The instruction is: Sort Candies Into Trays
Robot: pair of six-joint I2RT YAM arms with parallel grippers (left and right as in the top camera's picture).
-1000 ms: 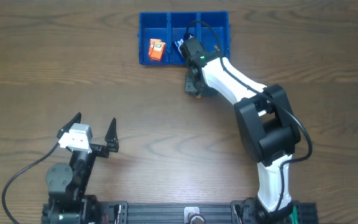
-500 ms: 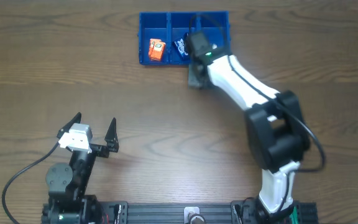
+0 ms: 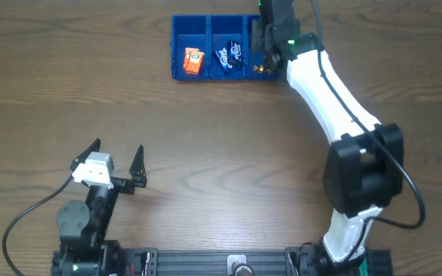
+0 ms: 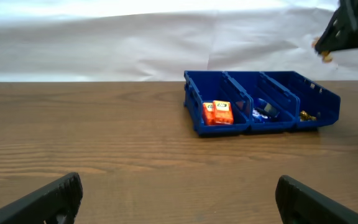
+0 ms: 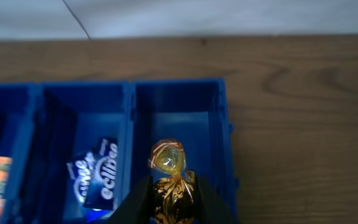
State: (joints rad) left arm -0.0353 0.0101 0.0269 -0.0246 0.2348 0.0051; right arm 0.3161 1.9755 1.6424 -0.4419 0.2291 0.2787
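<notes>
A gold candy (image 5: 168, 163) is held pinched in the right gripper (image 5: 169, 198) above the right-end compartment of the tray (image 5: 224, 124), so a straight drop is judged enough; the left gripper (image 4: 179, 186), spread wide, is parked well away.

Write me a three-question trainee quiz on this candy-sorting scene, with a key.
1. True or false: the right gripper holds a gold-wrapped candy.
2. In the top view, which compartment of the blue tray holds the orange candies? A) left B) middle C) right
3. Fill in: the left gripper is ____ (open or shut).
Key: 1 true; 2 A; 3 open.
</notes>
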